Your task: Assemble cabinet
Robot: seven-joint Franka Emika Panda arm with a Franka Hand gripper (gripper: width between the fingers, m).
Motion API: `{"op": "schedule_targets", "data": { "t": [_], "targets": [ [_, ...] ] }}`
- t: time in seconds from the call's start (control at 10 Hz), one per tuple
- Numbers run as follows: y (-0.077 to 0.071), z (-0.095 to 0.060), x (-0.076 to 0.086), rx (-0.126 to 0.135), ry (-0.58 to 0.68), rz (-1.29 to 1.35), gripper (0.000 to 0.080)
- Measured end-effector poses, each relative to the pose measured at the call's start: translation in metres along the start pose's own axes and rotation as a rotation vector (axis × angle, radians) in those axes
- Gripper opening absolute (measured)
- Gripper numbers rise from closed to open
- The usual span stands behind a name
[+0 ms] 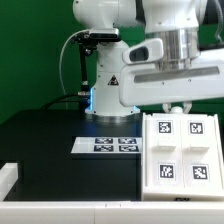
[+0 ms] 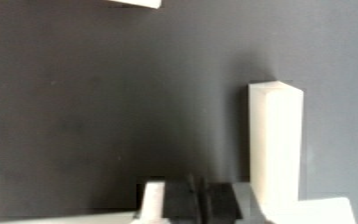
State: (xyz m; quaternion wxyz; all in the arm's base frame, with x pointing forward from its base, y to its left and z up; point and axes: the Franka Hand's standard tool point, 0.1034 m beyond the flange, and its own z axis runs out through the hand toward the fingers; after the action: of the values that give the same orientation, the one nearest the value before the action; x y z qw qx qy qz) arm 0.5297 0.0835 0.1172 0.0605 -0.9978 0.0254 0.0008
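lab | green backdrop [image 1: 30, 60] | black table [image 1: 50, 135] | marker board [image 1: 108, 146]

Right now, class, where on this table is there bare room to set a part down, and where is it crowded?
Free: the black table between the marker board and the white piece at the exterior view's left edge. Crowded: the exterior view's right, where the cabinet sits beside the board.

1 cabinet [image 1: 178, 150], 1 marker board [image 1: 108, 146]
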Motion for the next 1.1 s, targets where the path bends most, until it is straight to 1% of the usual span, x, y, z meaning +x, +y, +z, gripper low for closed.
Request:
{"op": "schedule_targets", "data": {
  "t": [0.1,0.2,0.4,0.6,0.7,0.8,0.9,1.1],
  "targets": [
    [0.0,-0.006,0.007,0.002,0.009,-0.02,0.0001],
    [0.0,-0.008,0.01,0.003,0.014,-0.035,0.0001],
    [0.002,-0.005,0.023,0.004,0.008,-0.055,0.0001],
    [-0.001,-0.01,0.029,0.018,-0.057,-0.052,0.0001],
    [-0.002,-0.011,0.03,0.02,-0.064,-0.048,0.0001],
    [-0.002,-0.009,0.029,0.019,-0.065,-0.044,0.0001],
    [0.0,-0.005,0.023,0.017,-0.071,-0.038,0.0001],
    [0.002,-0.002,0.005,0.011,-0.064,-0.029,0.0001]
  ]
}}
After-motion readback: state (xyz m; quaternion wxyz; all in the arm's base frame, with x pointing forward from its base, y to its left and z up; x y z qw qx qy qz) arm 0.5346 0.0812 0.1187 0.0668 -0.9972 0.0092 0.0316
